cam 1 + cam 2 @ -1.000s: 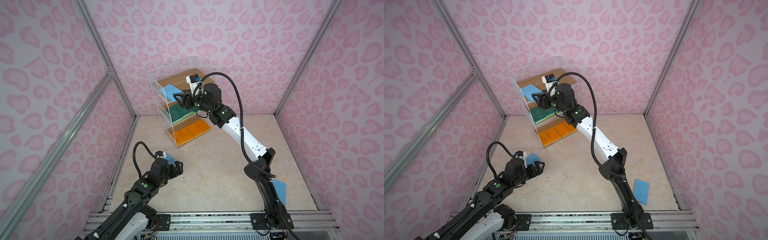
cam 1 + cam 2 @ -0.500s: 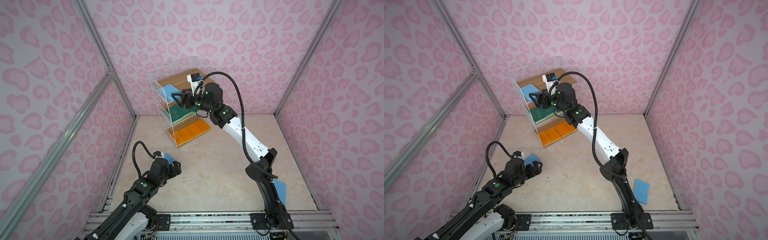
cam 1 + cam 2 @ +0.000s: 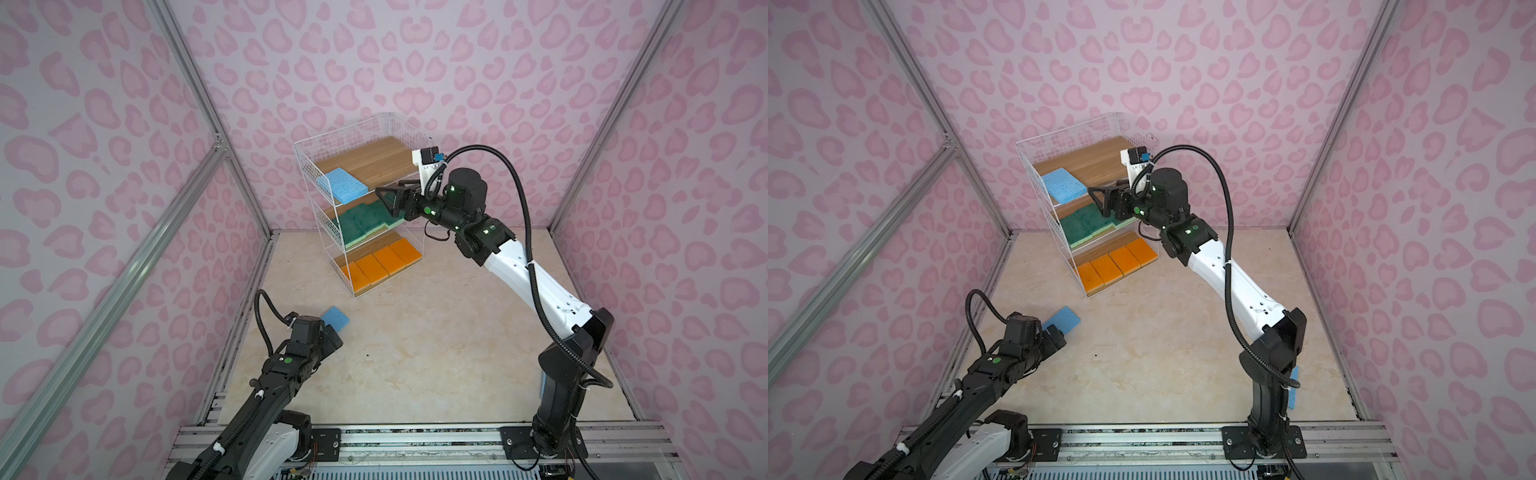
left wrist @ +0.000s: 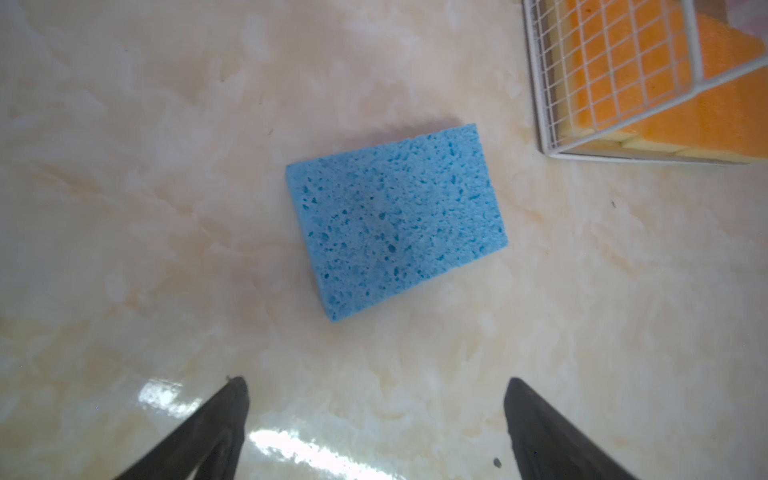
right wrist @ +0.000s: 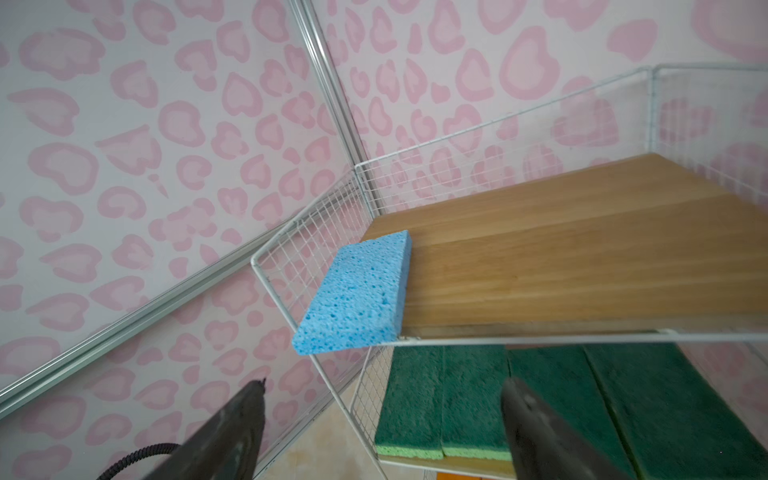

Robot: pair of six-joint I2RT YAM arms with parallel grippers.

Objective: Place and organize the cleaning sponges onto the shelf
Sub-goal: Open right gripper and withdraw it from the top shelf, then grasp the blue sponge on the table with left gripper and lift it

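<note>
The shelf (image 3: 374, 160) (image 3: 1096, 160) stands at the back. A light blue sponge (image 3: 341, 185) (image 5: 357, 295) lies on its top board, overhanging the front edge. Green sponges (image 3: 365, 222) (image 5: 478, 395) fill the middle tier and orange sponges (image 3: 380, 264) (image 4: 665, 83) the bottom one. My right gripper (image 3: 388, 189) (image 5: 384, 382) hangs open and empty just in front of the top tier. Another blue sponge (image 3: 335, 318) (image 4: 395, 220) lies flat on the floor. My left gripper (image 3: 332, 336) (image 4: 374, 380) hovers open just short of it, not touching.
A third blue sponge (image 3: 1293, 392) lies on the floor at the right, mostly hidden behind the right arm's base. Pink patterned walls close in the marble floor on three sides. A metal rail (image 3: 415, 432) runs along the front.
The right gripper has opened wider and drawn back slightly from the blue sponge on the top tier. The left arm has moved lower and sideways.
</note>
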